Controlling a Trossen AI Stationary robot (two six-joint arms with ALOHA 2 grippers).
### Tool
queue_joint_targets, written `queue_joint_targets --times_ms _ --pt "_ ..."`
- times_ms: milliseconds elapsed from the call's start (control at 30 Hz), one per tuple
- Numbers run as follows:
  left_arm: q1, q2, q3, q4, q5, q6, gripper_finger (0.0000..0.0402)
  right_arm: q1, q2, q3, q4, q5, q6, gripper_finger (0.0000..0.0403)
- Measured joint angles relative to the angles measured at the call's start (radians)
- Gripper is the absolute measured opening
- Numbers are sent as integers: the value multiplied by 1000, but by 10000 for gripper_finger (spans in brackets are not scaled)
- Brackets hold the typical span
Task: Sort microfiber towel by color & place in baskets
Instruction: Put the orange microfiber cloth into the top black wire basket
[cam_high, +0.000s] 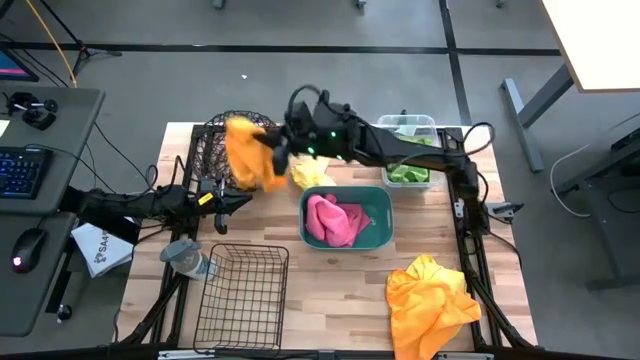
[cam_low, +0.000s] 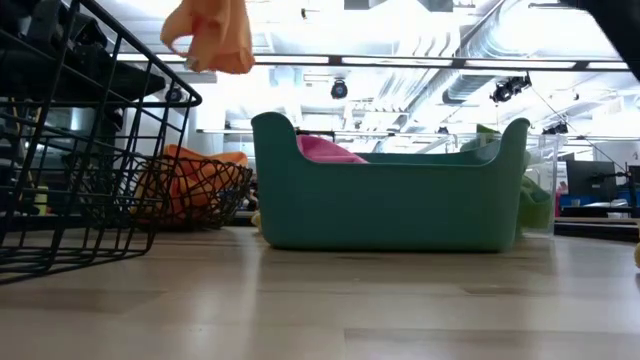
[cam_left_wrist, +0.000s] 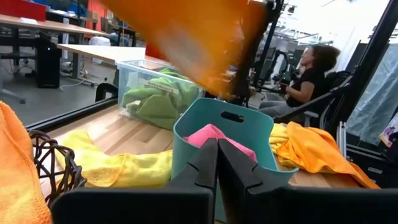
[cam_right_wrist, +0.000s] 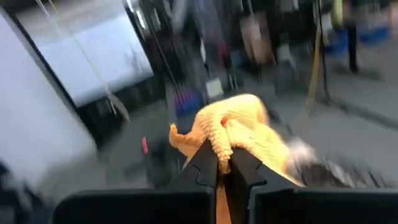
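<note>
The right arm reaches across the desk, its right tool pinching an orange towel dangling over the round wire basket. The left tool, pressed together, waits alongside it.

Round basket left of tub; bin behind.

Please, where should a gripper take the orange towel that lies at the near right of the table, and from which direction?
Grip the raised bunched fold at the top of the orange towel, coming straight down from above. It lies crumpled on the table with nothing on it, and that ridge looks easiest to pinch.
</note>
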Motion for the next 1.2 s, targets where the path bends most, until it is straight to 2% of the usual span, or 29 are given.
queue_joint_targets --times_ms 133,233,400,533,633,767,867,1100,1200 --pt "0 2 0 1 0 0 0 -49 90 1 261 -77 -15 1" --pt "0 2 0 1 -1 0 0 -84 178 1 403 -93 -13 1" --pt "0 2 0 1 -1 0 0 -133 332 0 515 -171 166 0" --pt "0 2 0 1 -1 0 0 -153 444 -1 474 -226 308 1" --pt "0 2 0 1 0 0 0 -155 467 -2 408 -235 375 16" --pt "0 2 0 1 -1 0 0 -161 453 0 344 -275 258 59" --pt "0 2 0 1 -1 0 0 -171 443 0 292 -302 236 89" --pt "0 2 0 1 -1 0 0 -177 430 99 136 -300 20 165" --pt "0 2 0 1 0 0 0 -176 402 83 83 -246 -46 207"
